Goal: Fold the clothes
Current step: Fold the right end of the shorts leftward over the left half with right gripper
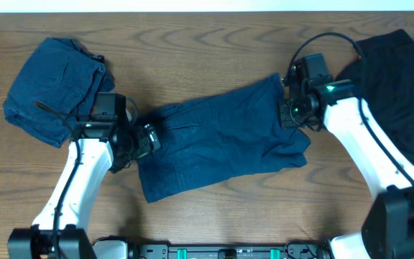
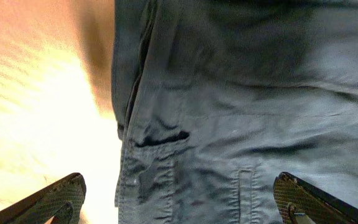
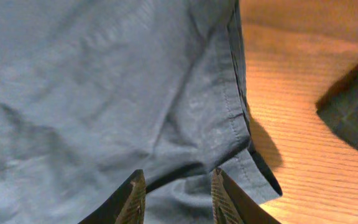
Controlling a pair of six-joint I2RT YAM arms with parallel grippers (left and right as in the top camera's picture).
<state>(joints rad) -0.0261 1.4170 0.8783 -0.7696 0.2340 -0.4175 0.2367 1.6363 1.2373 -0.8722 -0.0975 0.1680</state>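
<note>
Left gripper [image 2: 179, 186]: the fingers are held spread wide, with nothing grasped, over the waist end of the navy trousers [image 2: 241, 112], near a pocket slit [image 2: 161, 138]. Right gripper [image 3: 178, 183]: the fingers are drawn close together, with a fold at the trousers' hemmed edge seen between them. No grip is made. The trousers are laid flat across the middle of the table [image 1: 192, 43], between the two arms. A bundled navy garment [image 1: 52, 90] is placed at the far left. A black garment [image 1: 401, 79] is heaped at the right edge.
</note>
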